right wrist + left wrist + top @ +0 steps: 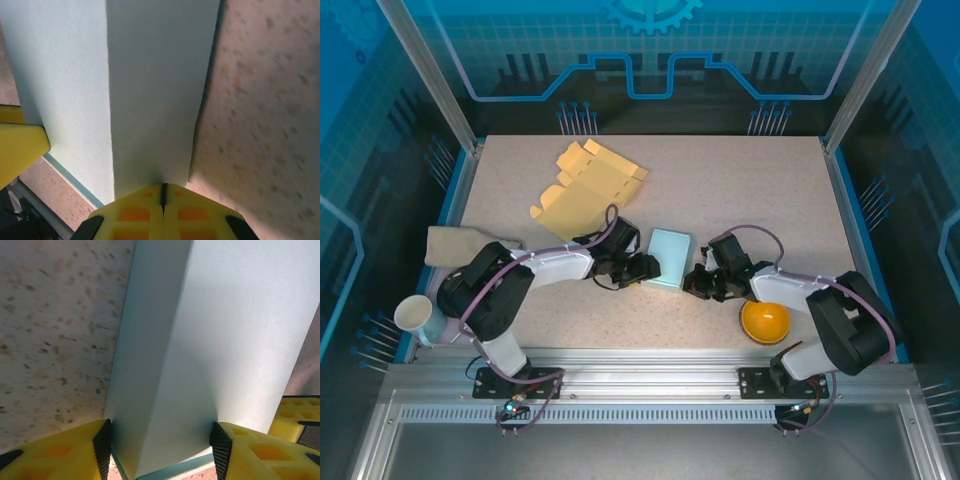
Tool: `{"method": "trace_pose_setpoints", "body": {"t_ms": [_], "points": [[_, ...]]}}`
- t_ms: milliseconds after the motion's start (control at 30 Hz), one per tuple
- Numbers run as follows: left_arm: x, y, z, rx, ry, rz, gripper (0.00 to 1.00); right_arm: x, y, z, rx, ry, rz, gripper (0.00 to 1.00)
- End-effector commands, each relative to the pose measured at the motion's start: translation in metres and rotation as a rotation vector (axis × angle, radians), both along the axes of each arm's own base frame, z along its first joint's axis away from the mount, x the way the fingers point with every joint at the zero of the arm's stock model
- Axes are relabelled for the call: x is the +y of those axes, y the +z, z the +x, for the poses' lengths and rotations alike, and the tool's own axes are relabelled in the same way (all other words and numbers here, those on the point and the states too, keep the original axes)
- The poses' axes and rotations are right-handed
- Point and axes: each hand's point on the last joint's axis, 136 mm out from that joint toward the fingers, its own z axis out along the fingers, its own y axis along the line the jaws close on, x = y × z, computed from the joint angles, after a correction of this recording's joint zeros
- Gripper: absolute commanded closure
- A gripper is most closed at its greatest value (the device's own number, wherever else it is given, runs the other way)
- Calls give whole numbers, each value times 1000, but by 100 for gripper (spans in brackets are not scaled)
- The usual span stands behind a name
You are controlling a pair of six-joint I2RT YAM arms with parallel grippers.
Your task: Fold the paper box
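Observation:
The pale blue paper box (668,258) lies on the speckled table between the two arms. My left gripper (645,268) reaches in from the left. In the left wrist view its black pads (102,447) press on both sides of the box's (210,340) near corner, so the left gripper (161,442) is shut on the box. From the right, my right gripper (698,283) meets the box. The right wrist view shows the right gripper (163,192) shut, nothing between the fingers, its tips against the box's side wall (150,90).
A flat yellow cardboard cutout (585,185) lies at the back left. An orange bowl (764,320) sits by the right arm. A beige cloth (455,245) and a white cup (415,315) are at the near left edge.

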Motion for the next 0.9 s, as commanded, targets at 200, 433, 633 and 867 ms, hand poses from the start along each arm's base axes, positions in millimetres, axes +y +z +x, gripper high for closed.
{"method": "trace_pose_setpoints", "body": {"t_ms": [200,433,633,867], "points": [[-17,-17,-15,103,-16,-101,45,102,100,33,-369,362,451,100],[-23,-22,-8,114,-19,-113,45,121,97,20,-359,489,564,100],[-30,-25,-4,129,-18,-134,46,125,84,18,-342,505,580,100],[-24,-30,-3,143,-1,-111,46,100,52,28,-295,377,471,100]]}}
